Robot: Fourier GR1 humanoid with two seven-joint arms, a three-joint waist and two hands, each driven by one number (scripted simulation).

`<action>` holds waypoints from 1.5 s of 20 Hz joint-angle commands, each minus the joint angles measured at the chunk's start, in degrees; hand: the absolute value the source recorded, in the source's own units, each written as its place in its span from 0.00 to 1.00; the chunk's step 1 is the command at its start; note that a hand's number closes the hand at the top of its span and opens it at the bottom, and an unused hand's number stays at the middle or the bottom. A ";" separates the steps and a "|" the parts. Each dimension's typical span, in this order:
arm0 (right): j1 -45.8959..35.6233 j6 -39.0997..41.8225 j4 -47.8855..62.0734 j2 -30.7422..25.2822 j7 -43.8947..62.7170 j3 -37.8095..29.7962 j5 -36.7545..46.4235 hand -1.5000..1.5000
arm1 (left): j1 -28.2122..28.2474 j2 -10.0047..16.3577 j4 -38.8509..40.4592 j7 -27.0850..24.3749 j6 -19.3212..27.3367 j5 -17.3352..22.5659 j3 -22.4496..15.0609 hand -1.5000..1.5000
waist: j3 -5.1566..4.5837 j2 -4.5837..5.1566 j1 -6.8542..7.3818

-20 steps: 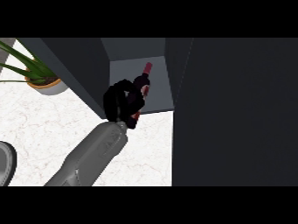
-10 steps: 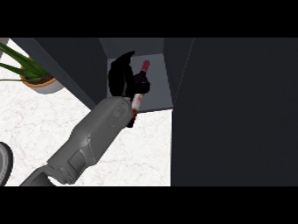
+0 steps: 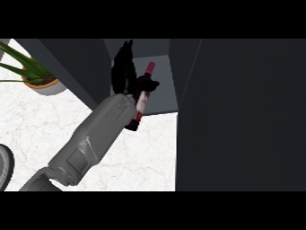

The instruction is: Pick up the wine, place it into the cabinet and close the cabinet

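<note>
Left hand (image 3: pixel 123 67) is up at the mouth of the cabinet (image 3: pixel 163 96), fingers out straight and thumb spread, opened off the wine bottle (image 3: pixel 142 96). The bottle stands by itself, tilted only by the camera's angle, pink cap pointing into the opening, base out over the white desk (image 3: pixel 135 157). So it's only partway in, but already set down and let go, I'd say.

The hand has let go, and the bottle stays where it is. It can stay like that; the hand only has to draw back. The opening looks narrow too, dark wall on the left, the big dark door (image 3: pixel 248 112) close on the right, so a sideways drift could knock the bottle or the forearm against either. And if the hand stays across the threshold, the door would probably jam on it when swung shut. The potted plant (image 3: pixel 41 80) sits well off to the left, no bother. Right hand isn't showing at all.
</note>
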 commanded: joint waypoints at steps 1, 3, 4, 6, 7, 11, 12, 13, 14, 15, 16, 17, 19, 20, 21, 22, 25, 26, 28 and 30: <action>2.53 0.02 -6.02 -0.29 2.13 1.50 -3.64 0.00 | -0.39 -0.03 -1.79 -6.09 -1.29 4.56 3.22 0.00 | -0.01 -0.48 0.52; 1.37 -0.50 -4.87 -0.21 2.19 0.49 -3.92 0.00 | 2.82 -0.03 -3.66 -11.21 0.34 7.28 4.39 0.00 | -0.04 -0.33 0.90; 0.79 -0.26 -4.33 -0.41 2.62 0.55 -4.97 0.00 | 0.77 -0.03 -3.23 -9.78 0.63 8.15 3.64 0.00 | 0.00 -0.15 -0.18; 0.76 -1.41 -3.82 0.66 1.81 0.69 -2.18 0.00 | 3.04 -0.03 -5.42 -15.96 -0.32 10.27 5.11 0.00 | 0.02 -0.83 2.18; 1.14 -1.61 -3.45 1.27 2.55 3.36 -0.98 0.00 | 3.17 -0.03 -5.18 -15.86 0.64 11.84 3.88 0.00 | 0.01 -0.76 1.34; 2.68 -1.59 -8.37 -0.32 4.48 2.07 -3.20 0.00 | 3.17 -0.03 -8.04 -21.42 0.55 16.46 6.40 0.00 | 0.01 -1.20 2.14; 1.04 -1.39 -5.38 -0.59 3.65 0.30 -3.74 0.00 | 5.13 -0.03 -8.92 -23.46 1.22 19.36 6.62 0.00 | 0.02 -0.95 1.88; 1.92 -0.89 -5.06 -1.09 3.14 -0.95 -5.13 0.00 | 5.14 -0.03 -9.62 -24.42 1.75 20.47 6.39 0.00 | 0.07 -1.16 2.25; 1.79 -1.70 -5.46 -0.10 3.51 1.13 -3.07 0.00 | 5.18 -0.03 -11.66 -23.10 2.86 22.24 4.41 0.00 | 0.08 -1.49 2.65; 3.79 -2.32 -8.20 -0.31 4.74 1.49 -3.05 0.00 | 5.27 -0.03 -10.00 -27.25 0.94 22.47 8.31 0.00 | 0.04 -1.33 2.85; 2.98 -2.01 -8.51 -0.83 4.84 0.77 -4.40 0.00 | 5.26 -0.03 -10.99 -27.81 1.39 23.93 7.88 0.00 | 0.06 -1.38 2.93; 4.32 -1.55 -7.11 -0.30 3.52 2.13 -3.66 0.00 | 7.91 -0.03 -12.53 -30.93 -0.36 26.67 8.32 0.00 | 0.04 -1.33 2.55; 4.98 -0.83 -6.84 -1.07 2.44 0.70 -4.21 0.00 | 4.63 -0.03 -12.36 -29.97 -1.51 28.71 8.11 0.00 | 0.12 -1.60 3.09; 6.79 -0.77 -8.07 -1.30 2.33 0.56 -4.46 0.00 | 10.49 -0.03 -16.25 -33.21 -3.84 30.71 6.64 0.00 | 0.11 -1.86 3.55; 4.63 -2.44 -10.03 -1.40 5.73 0.36 -5.95 0.00 | 7.39 -0.03 -17.41 -29.29 -0.33 32.02 2.85 0.00 | 0.11 -1.90 3.54; 3.92 -2.52 -9.19 -1.66 5.23 -0.74 -5.13 0.00 | 9.26 -0.03 -17.88 -31.46 -3.75 32.90 4.10 0.00 | 0.12 -1.90 4.41; 0.85 -4.85 -8.49 -0.32 6.51 -0.28 -4.27 0.00 | 14.23 -0.03 -19.83 -36.75 -4.89 36.23 1.08 0.00 | 0.11 -1.85 4.90; 1.79 -4.42 -9.31 0.04 6.25 2.58 -2.59 0.00 | 13.34 -0.03 -21.81 -34.04 -4.30 37.36 -1.45 0.00 | 0.12 -2.06 4.88; 3.90 -3.50 -7.83 -0.85 3.93 0.02 -2.96 0.00 | 13.26 -0.03 -25.47 -31.26 -4.68 35.27 -1.09 0.00 | 0.20 -2.41 6.07; 2.67 -5.71 -10.84 -0.18 7.37 2.83 -1.31 0.00 | 17.47 -0.03 -28.98 -32.39 -5.98 34.21 -2.69 0.00 | 0.17 -2.49 6.60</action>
